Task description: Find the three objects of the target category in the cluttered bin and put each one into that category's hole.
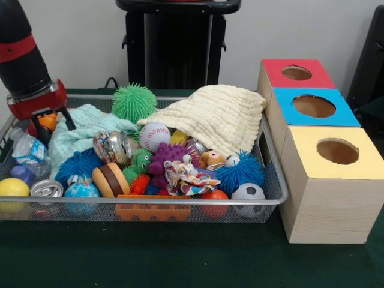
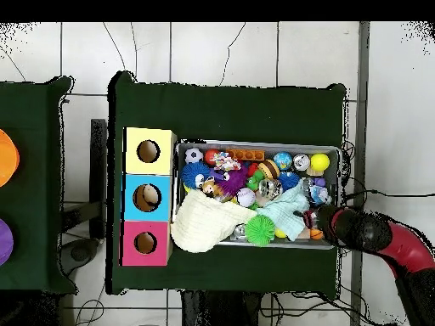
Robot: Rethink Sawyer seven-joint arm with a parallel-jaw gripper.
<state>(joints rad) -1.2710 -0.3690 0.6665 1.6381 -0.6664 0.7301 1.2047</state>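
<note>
My gripper (image 1: 53, 127) hangs over the back left corner of the wire bin (image 1: 273, 198), open above a small orange toy (image 1: 48, 121), its black fingers (image 1: 37, 131) apart. From overhead the gripper (image 2: 318, 227) is at the bin's right end, with the orange toy (image 2: 316, 233) under it. Three wooden boxes stand beside the bin, each with a round hole: red (image 1: 297, 73), blue (image 1: 313, 106) and yellow (image 1: 336, 151). In the overhead view something pale lies inside the blue box's hole (image 2: 149, 197).
The bin is heaped with a cream cloth (image 1: 219, 117), a teal cloth (image 1: 81, 133), a green spiky ball (image 1: 133, 102), a baseball (image 1: 154, 136), a crushed can (image 1: 111, 146), a purple spiky toy (image 1: 170, 156), a soccer ball (image 1: 248, 198), a yellow ball (image 1: 12, 189) and a plastic bottle (image 1: 27, 150).
</note>
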